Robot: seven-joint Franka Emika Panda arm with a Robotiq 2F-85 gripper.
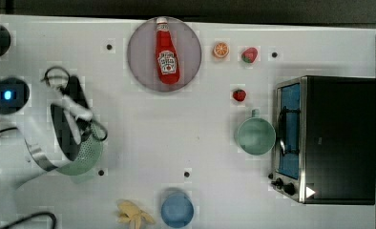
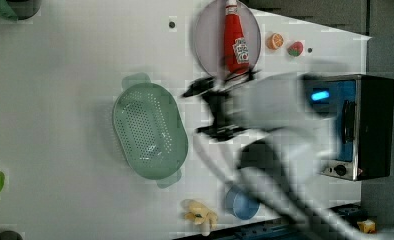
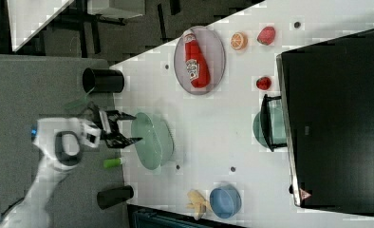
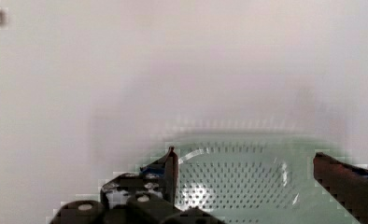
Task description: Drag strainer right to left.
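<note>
The strainer (image 2: 150, 131), a pale mint-green oval colander full of small holes, sits on the white table (image 2: 75, 75). In the top view it lies at the top view's left, partly hidden under my arm (image 1: 88, 152). My gripper (image 3: 129, 128) hovers at the strainer's (image 3: 153, 140) rim, open, with nothing between its fingers. The wrist view shows both black fingers (image 4: 171, 168) spread wide over the perforated bowl (image 4: 238, 182). In the left view the gripper (image 2: 194, 112) stands raised beside the strainer, toward the left view's right.
A ketchup bottle (image 1: 167, 51) lies on a grey plate (image 1: 141, 57). An orange slice (image 1: 221, 49), two strawberries (image 1: 249, 55), a mint cup (image 1: 255, 136) and a toaster oven (image 1: 329, 138) are on the top view's right. A blue bowl (image 1: 177, 210) and banana (image 1: 133, 214) sit at the front.
</note>
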